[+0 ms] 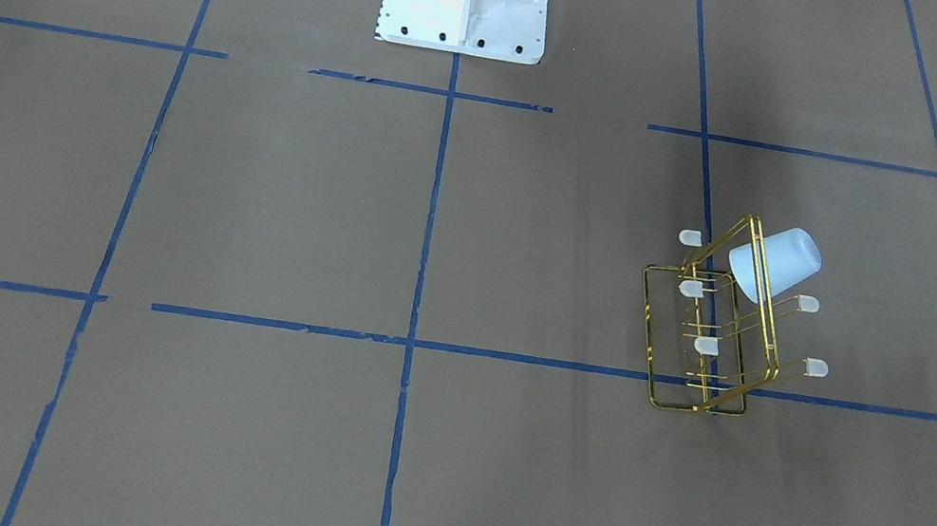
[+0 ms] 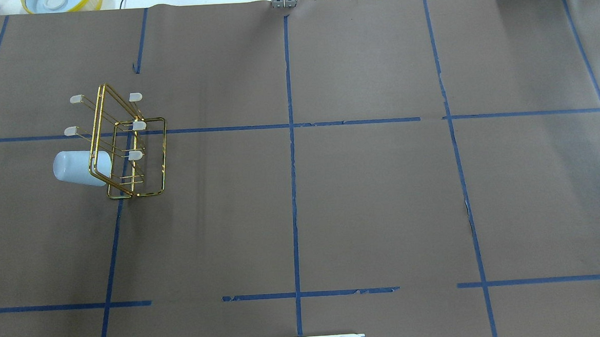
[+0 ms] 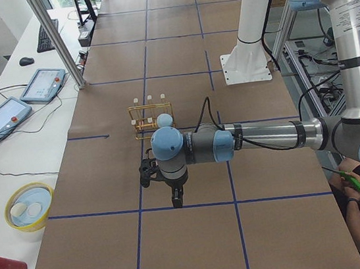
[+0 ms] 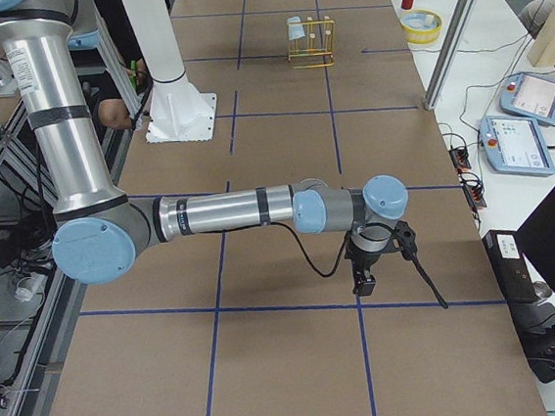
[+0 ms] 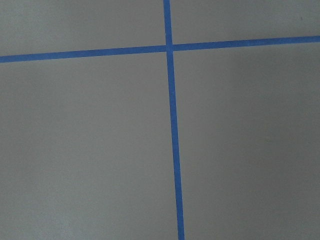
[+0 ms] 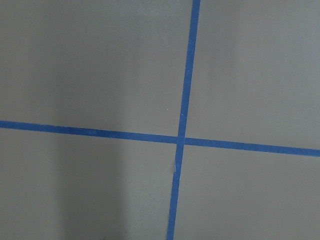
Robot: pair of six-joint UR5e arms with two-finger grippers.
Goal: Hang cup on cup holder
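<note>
The cup (image 2: pixel 82 168) is hanging tilted on one prong of the cup holder (image 2: pixel 127 147), mouth toward the gold frame, on the left part of the worktop (image 2: pixel 384 210). The hanging step is looking finished to me. The left tool (image 3: pixel 175 201) and the right tool (image 4: pixel 363 286) are hovering well apart from it; open or closed, I cannot tell. Next is probably only checking that the cup is sitting steady.
</note>
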